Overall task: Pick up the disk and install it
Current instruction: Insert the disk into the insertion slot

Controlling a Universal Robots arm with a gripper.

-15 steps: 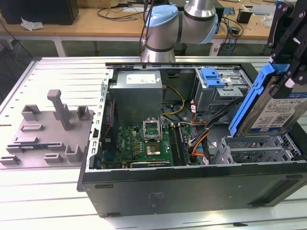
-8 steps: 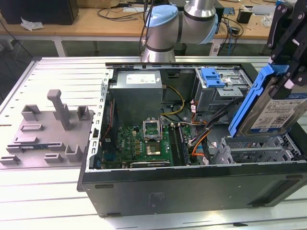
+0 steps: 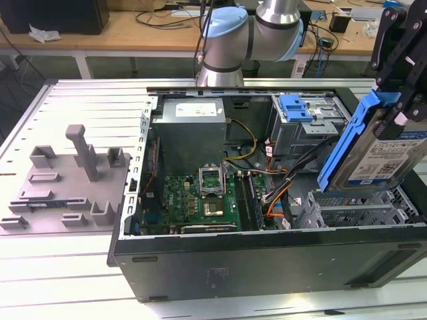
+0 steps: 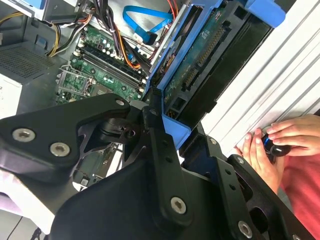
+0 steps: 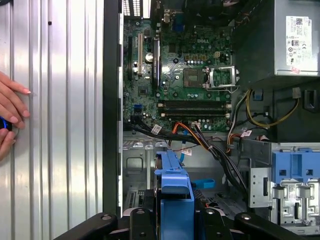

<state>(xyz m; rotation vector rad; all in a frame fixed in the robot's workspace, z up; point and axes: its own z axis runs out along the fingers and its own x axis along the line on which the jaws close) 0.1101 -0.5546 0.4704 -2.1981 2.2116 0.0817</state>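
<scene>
Close in, the gripper (image 3: 399, 100) is clamped on the disk (image 3: 381, 150), which I see tilted above the drive end of the open computer case (image 3: 267, 257). Inside sit the power supply (image 3: 193, 130), motherboard (image 3: 200, 200) and loose cables (image 3: 283, 190); a person's hand (image 4: 272, 150) rests on the table (image 3: 67, 267) alongside.

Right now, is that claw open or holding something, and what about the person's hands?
Gripper: closed on the disk, above the open case.
Person's hands: on the table, around a small dark object.
</scene>
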